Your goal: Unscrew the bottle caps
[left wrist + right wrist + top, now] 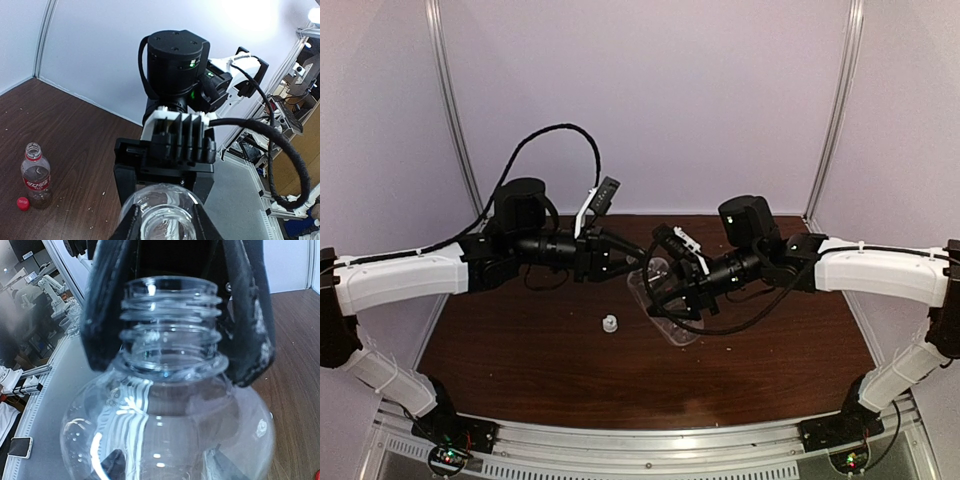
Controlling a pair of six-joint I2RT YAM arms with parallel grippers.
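Dim purple cast; glare top-right; backgrounds soft

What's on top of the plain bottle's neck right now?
No cap: the plain bottle shows bare threads and an open mouth, with the left end effector closed around the neck. A white cap lies on the table. Beyond the mouth, that end effector's body blocks the view.

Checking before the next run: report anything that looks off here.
The left gripper is clamped on the clear bottle's bare threaded neck, though its white cap already lies on the table. The red cap lies beside its upright, open red-labelled bottle. No spill shows.
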